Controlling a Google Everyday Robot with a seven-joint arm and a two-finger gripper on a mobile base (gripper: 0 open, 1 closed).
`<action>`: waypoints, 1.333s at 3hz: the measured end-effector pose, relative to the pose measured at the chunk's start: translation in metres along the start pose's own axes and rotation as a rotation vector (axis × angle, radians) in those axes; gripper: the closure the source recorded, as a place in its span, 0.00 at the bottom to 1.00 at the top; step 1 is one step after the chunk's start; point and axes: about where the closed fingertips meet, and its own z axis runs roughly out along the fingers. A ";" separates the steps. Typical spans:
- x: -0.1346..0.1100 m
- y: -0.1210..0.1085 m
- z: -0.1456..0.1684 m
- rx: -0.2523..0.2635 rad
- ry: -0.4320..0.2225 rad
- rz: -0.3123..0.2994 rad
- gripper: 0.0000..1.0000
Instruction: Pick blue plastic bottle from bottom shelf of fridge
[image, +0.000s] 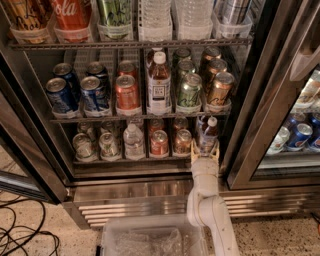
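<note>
The blue plastic bottle (208, 133), with a white cap, dark liquid and a pale label, stands upright at the right end of the bottom shelf (125, 160) of the fridge (150, 190). My gripper (206, 151) reaches in from below on its white arm and sits at the bottle's lower part, hiding its base. The bottle rests on the rack.
The bottom shelf also holds silver cans (82, 146), a clear water bottle (133, 141) and red and orange cans (159, 142). An amber bottle (159, 82) stands on the rack above. The open door frame (260, 100) is close on the right. A clear bin (150, 239) sits below.
</note>
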 end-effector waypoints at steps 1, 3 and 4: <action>0.005 -0.001 0.011 0.012 0.012 -0.003 0.39; 0.016 -0.011 0.030 0.035 0.035 -0.021 0.41; 0.004 -0.018 0.019 0.021 0.007 -0.011 0.60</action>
